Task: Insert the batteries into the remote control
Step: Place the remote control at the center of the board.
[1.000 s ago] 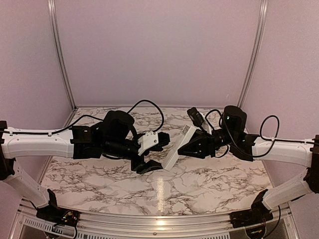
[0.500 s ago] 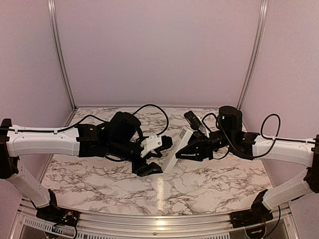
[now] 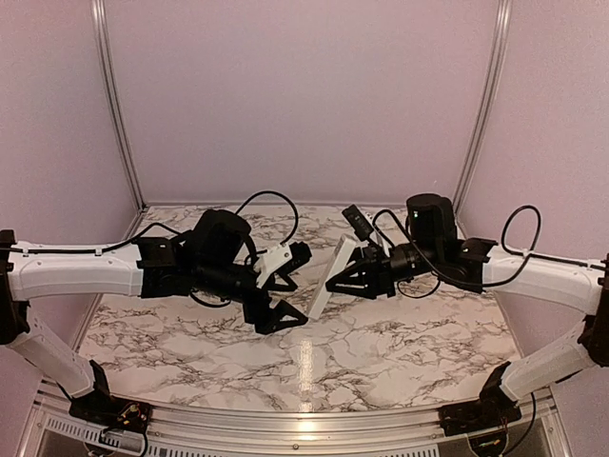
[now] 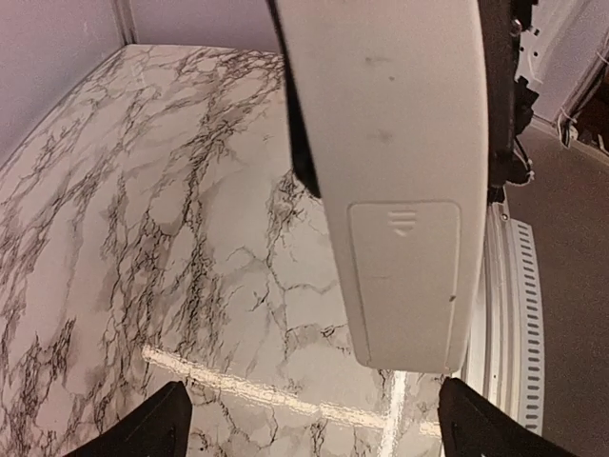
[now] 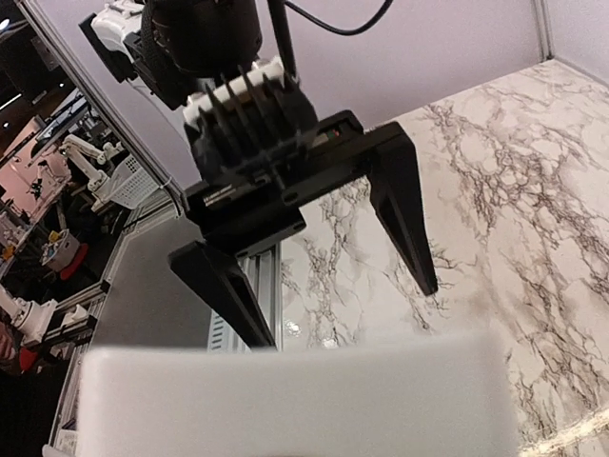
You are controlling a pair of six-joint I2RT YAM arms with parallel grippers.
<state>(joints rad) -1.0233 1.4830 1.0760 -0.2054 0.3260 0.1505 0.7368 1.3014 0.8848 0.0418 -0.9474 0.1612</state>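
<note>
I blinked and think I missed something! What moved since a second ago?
The left claw opened wider, and its fingers now stand spread apart just short of the remote control. The right claw carried the remote a little toward the left arm. Unchanged: the right claw keeps its grip on the tilted remote above the table, and the left claw holds nothing.

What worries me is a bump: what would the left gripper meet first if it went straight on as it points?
The remote control, its back face straight ahead between the left gripper's open fingers, held up by the right gripper. How near is unclear.
</note>
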